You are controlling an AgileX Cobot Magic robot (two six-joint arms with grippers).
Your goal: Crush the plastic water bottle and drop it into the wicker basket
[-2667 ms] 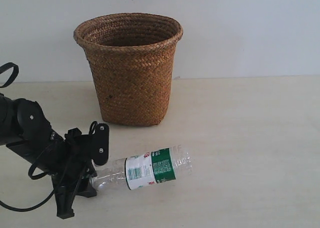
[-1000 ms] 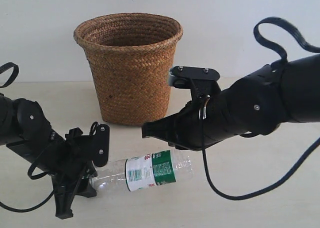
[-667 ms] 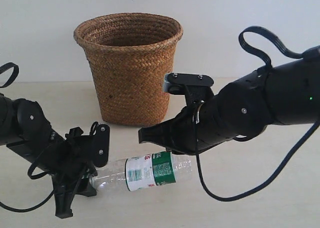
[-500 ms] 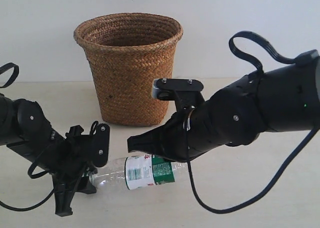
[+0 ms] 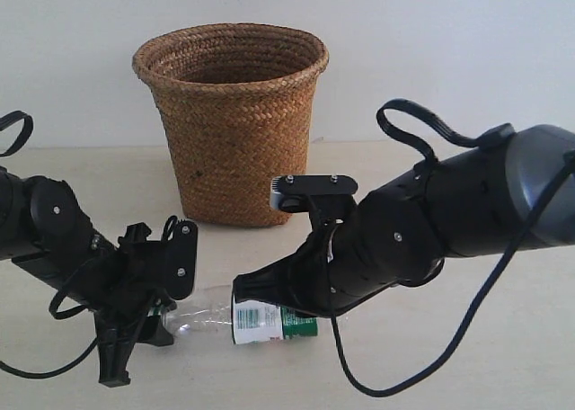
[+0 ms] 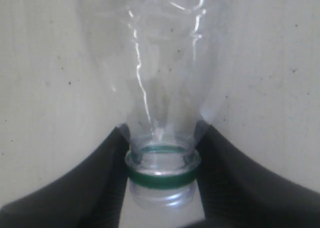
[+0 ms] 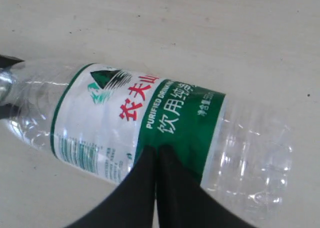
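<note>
Bottle: the plastic water bottle lay on its side on the counter at the lower middle of the exterior view; it sat below the wicker basket, which stood upper centre-left, and the two were apart.
Left end effector: the left end effector was clamped on the bottle's green-ringed neck, at the lower left of the exterior view.
Right end effector: the right end effector had its fingers pressed together, with the tips on the green part of the label; it gripped nothing.
Progress: the neck was pinned; the body looked rounded in the right wrist view, so crushing seemed barely begun; the drop into the basket remained.
Change: half a second earlier the right arm sat higher and further right; it had come down and leftward, covering the bottle's base end; the left arm and basket had not moved.
</note>
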